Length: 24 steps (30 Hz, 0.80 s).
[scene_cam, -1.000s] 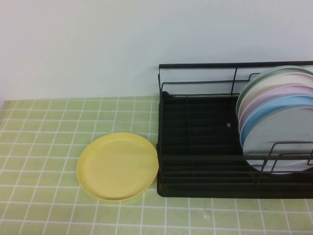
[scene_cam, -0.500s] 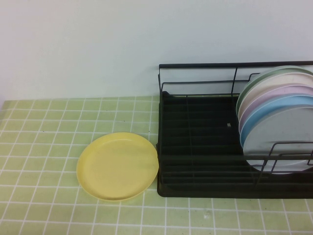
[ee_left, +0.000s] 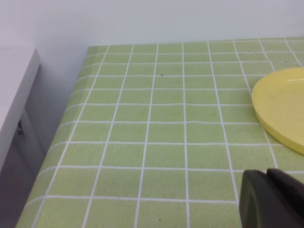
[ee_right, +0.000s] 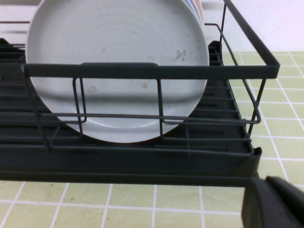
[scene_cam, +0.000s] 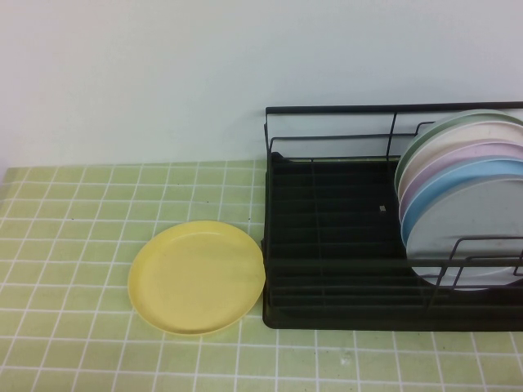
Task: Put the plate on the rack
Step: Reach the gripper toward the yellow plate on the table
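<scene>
Nothing had moved since earlier: round yellow plastic plate point(scene_cam: 197, 277) lay flat on green tiled surface point(scene_cam: 73, 245) just beside black wire rack point(scene_cam: 327, 245). Left pincer point(ee_left: 268, 190) near the plate and right pincer point(ee_right: 268, 194) near the rack both had fingers together.

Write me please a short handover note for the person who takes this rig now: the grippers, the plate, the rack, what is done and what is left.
Left gripper: shut, holds nothing, low over the table, short of the yellow plate.
Right gripper: shut, holds nothing, outside the rack, facing the grey plate.
Yellow plate: flat on the table, just left of the rack, its rim about at the rack's edge.
Rack: five plates stand at its right end; the left part is free.
Done: nothing yet.
Left: grasp the yellow plate, lift it, stand it in the rack.
</scene>
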Each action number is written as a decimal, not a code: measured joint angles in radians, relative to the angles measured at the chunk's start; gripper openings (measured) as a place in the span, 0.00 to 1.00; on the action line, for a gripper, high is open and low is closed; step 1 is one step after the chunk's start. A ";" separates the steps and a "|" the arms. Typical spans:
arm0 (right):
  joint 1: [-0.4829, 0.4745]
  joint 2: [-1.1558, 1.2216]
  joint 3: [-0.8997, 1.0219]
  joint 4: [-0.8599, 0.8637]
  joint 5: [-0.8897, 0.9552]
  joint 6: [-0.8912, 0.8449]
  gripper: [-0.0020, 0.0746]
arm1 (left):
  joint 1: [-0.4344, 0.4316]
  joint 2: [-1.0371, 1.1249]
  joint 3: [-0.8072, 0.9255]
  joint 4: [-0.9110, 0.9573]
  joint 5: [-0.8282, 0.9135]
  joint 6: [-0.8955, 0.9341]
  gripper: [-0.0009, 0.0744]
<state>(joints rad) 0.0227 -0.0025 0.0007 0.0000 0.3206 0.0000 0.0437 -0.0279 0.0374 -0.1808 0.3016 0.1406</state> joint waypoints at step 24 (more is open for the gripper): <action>0.000 0.000 0.000 0.005 -0.002 0.000 0.02 | 0.000 0.000 0.000 0.019 -0.219 0.043 0.01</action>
<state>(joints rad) 0.0227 -0.0025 0.0007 0.0052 0.3186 0.0000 0.0437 -0.0279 0.0374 -0.1618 0.0823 0.1839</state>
